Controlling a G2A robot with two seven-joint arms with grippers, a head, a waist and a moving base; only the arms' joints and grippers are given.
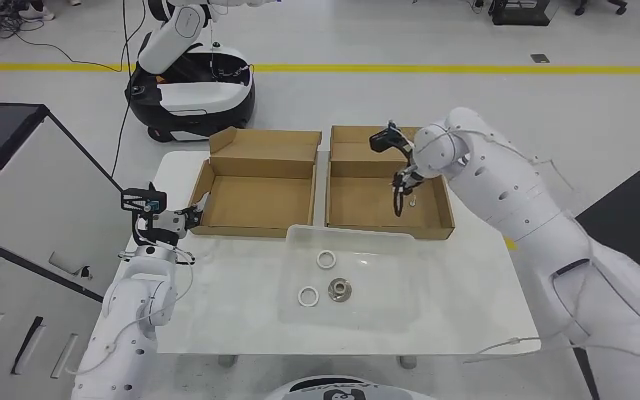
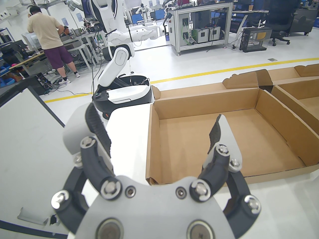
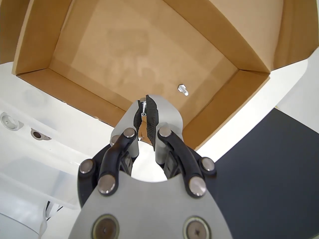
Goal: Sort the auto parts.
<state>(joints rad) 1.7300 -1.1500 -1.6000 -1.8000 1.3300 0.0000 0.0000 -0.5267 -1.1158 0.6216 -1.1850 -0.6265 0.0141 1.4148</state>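
Checking progress against the white tray (image 1: 390, 305) at the near middle of the tabletop (image 1: 230, 290): a white ring (image 1: 326, 260), a second ring (image 1: 308, 296) and a flanged metal part (image 1: 341, 291) lay inside it, unsorted. Beyond the tray's right half stood the right box (image 1: 360, 195); one loose bolt (image 3: 182, 89) rested on its floor, so I judged one part delivered. The right claw (image 3: 147, 101) hung over that box, pinching a held bolt (image 3: 142, 106), not yet released. Beyond the tray's left half, the left box (image 1: 255, 195) showed bare cardboard. The left claw (image 2: 154, 118) was spread wide, gripping nothing, off the tray's far-left corner beside that box's outer wall. Estimate: early stage, with three parts left in the tray.
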